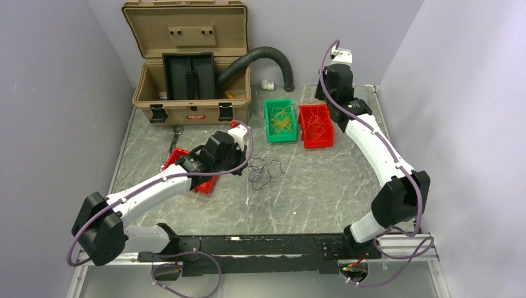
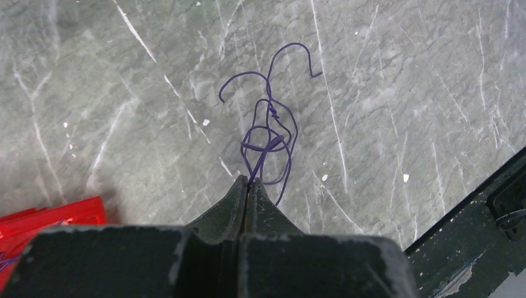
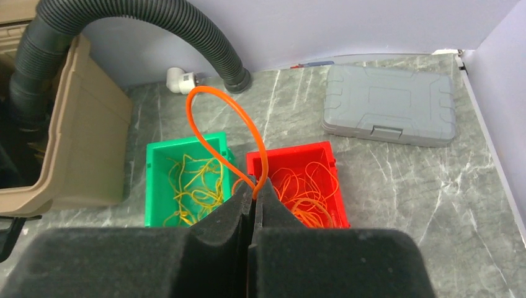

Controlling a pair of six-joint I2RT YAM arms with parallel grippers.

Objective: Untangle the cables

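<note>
- You have a grey marbled stone bench (image 1: 322, 186) boxed in by pale lilac walls.
- Your left tool (image 2: 249, 181), low in the middle of the left wrist view, is pinched shut on one strand of the thin dark purple wire tangle (image 2: 271, 143). The rest of the tangle lies loose on the bench at mid-frame.
- If you pull that strand hard, the knot at the crossing will likely tighten, or the whole clump will drag along.
- Your right tool (image 3: 255, 189) is clamped on a thin orange wire loop (image 3: 211, 89) that arches above the bins.
- A strand this fine may slip from the pads. Release it off-target and it could land in the wrong bin or between the two.
- The green plastic bin (image 3: 186, 144) holds loose yellow wires (image 3: 192, 186). The red plastic bin (image 3: 288, 151) just beside it holds loose orange wires (image 3: 310, 192).
- The second red bin (image 1: 175, 155) sits under your left arm, and its contents are mostly hidden.
- The open tan hard case (image 1: 186, 112), upper left in the overhead view, holds a black tray insert (image 1: 188, 76).
</note>
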